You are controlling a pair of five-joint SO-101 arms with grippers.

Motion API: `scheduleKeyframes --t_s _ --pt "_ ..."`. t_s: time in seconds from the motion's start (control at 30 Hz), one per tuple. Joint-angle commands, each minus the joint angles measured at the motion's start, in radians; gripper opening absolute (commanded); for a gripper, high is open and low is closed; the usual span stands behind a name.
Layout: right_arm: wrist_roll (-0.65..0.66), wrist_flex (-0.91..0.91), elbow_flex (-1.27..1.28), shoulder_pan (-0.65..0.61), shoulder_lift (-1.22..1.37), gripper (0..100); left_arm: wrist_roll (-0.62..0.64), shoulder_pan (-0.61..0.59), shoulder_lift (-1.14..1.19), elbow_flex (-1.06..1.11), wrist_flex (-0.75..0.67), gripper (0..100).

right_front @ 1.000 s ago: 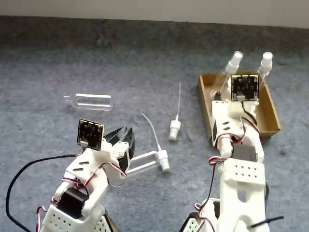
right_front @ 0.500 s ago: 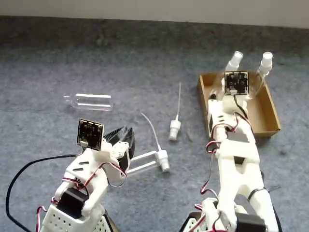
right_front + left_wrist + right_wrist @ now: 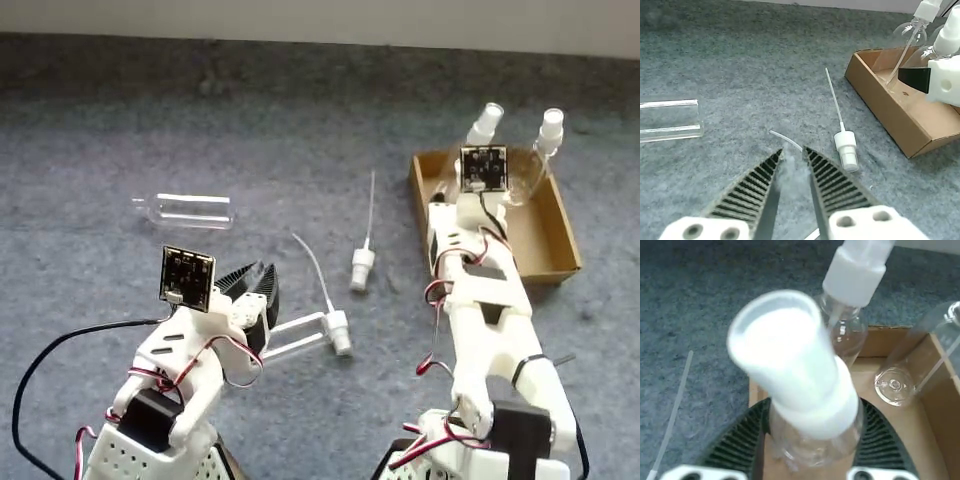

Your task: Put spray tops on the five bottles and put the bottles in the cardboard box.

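Right gripper (image 3: 810,452) clasps 1 capped bottle (image 3: 802,385), base hidden.

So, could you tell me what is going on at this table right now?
The right gripper holds a capped bottle over the cardboard box, where two capped bottles lean. The left gripper hangs over the table, fingers open and empty, beside an uncapped bottle and a loose spray top. Another spray top and another bare bottle lie farther off.
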Motion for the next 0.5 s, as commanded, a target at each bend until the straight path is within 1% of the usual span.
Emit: scheduleKeyframes --t_s 0.0,0.1,0.33,0.47 --pt "-0.038 -0.019 -0.125 0.036 0.041 13.5 0.003 -0.012 -0.013 -0.005 -0.002 1" --pt "-0.077 -0.019 -0.166 0.054 0.097 13.7 0.003 -0.012 -0.013 -0.005 -0.002 1" --pt "-0.078 -0.019 -0.177 0.058 0.165 13.9 0.003 -0.005 -0.013 0.016 -0.006 1" --pt "-0.078 -0.019 -0.174 0.056 0.170 13.9 0.003 -0.010 -0.013 0.064 -0.084 1"
